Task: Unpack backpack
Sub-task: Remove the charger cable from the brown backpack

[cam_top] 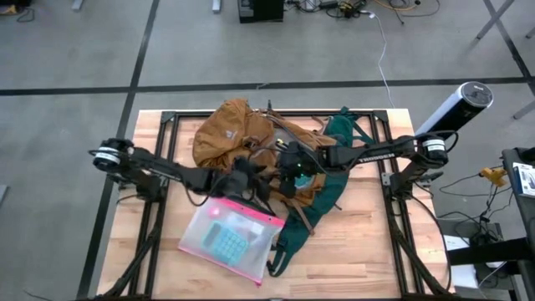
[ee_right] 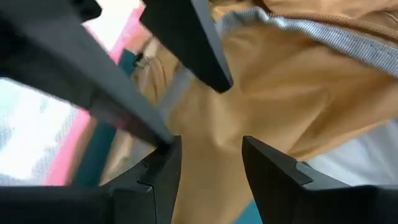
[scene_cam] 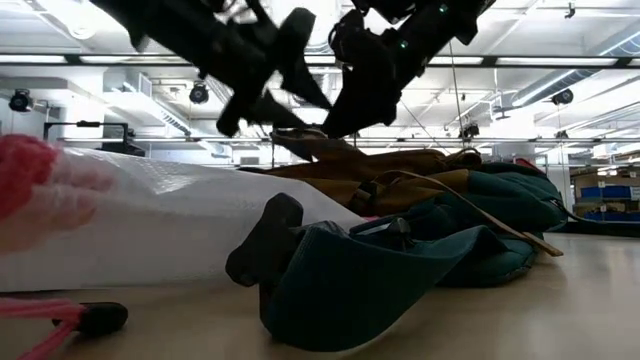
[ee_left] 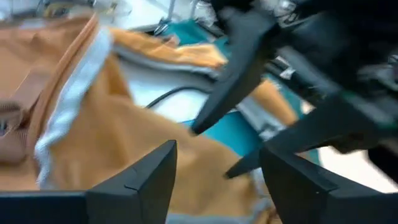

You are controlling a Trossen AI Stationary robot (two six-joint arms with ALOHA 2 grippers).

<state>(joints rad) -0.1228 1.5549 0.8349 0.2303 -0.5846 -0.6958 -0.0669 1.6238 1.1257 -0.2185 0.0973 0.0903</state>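
Observation:
The mustard-tan backpack (cam_top: 230, 130) lies flat at the table's far middle. Its dark green back panel and straps (cam_top: 328, 188) trail toward the near right, and its grey-lined opening (ee_left: 74, 93) faces the grippers. A clear pink-edged pouch (cam_top: 227, 238) lies flat in front of the backpack. My left gripper (cam_top: 249, 177) and right gripper (cam_top: 288, 170) meet nose to nose over the backpack's near edge. Both are open and slant down above the tan fabric (ee_right: 249, 93), with nothing between the fingers of either. In the low view they hang just above the backpack (scene_cam: 420, 180).
The pouch (scene_cam: 150, 220) holds a teal calculator-like thing (cam_top: 224, 244) and lies close under the left arm. A green strap end (scene_cam: 400, 275) curls on the table at the near middle. Bare wood shows at the near right and far left.

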